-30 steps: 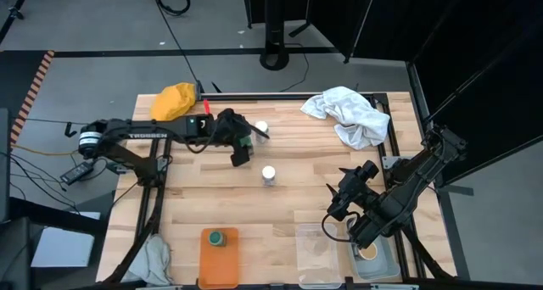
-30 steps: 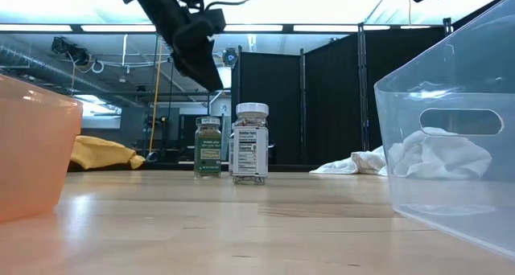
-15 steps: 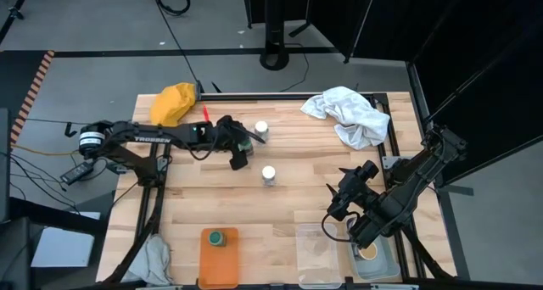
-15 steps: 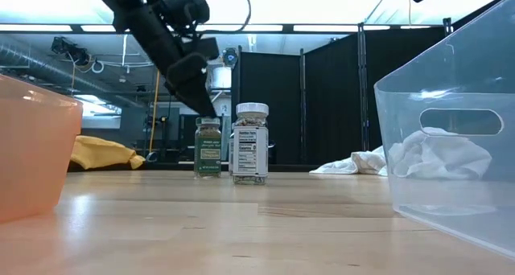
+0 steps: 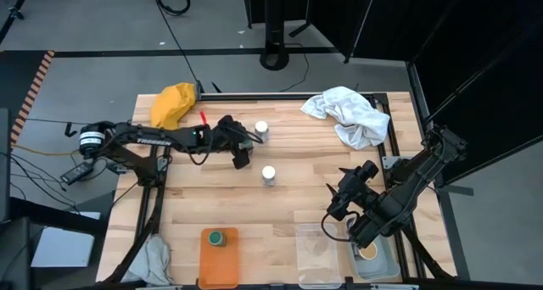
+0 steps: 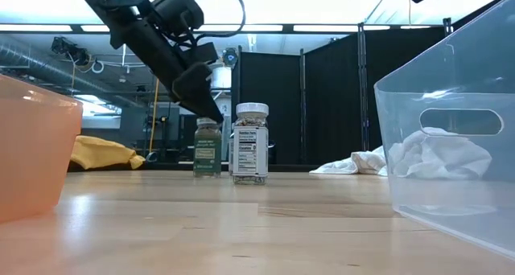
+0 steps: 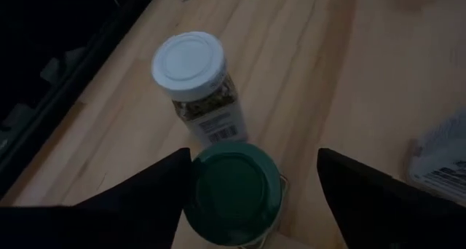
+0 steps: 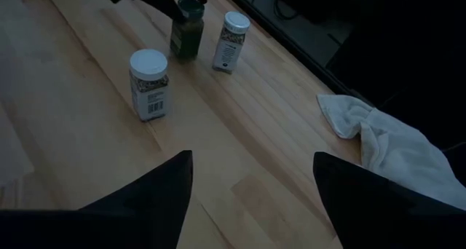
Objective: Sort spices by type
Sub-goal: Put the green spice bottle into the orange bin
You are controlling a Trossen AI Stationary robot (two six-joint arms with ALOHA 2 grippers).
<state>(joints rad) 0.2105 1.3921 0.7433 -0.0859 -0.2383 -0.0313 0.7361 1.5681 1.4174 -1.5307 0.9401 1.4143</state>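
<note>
While left claw (image 7: 251, 172) straddles green-lidded jar (image 7: 237, 193), white-lidded jar (image 7: 194, 81) adjacent

Smooth pale wood table (image 5: 212, 205), translucent plastic trays (image 6: 451, 130).

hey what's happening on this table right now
The robot is sorting spice jars. Its left claw is open and down over a green-lidded jar near the far side of the table, one finger on each side, not yet closed. Two white-lidded jars stand nearby. One green-lidded jar already sits in the orange tray, and a tan-lidded one in the grey tray. The right claw waits open over the right-centre of the table.
</note>
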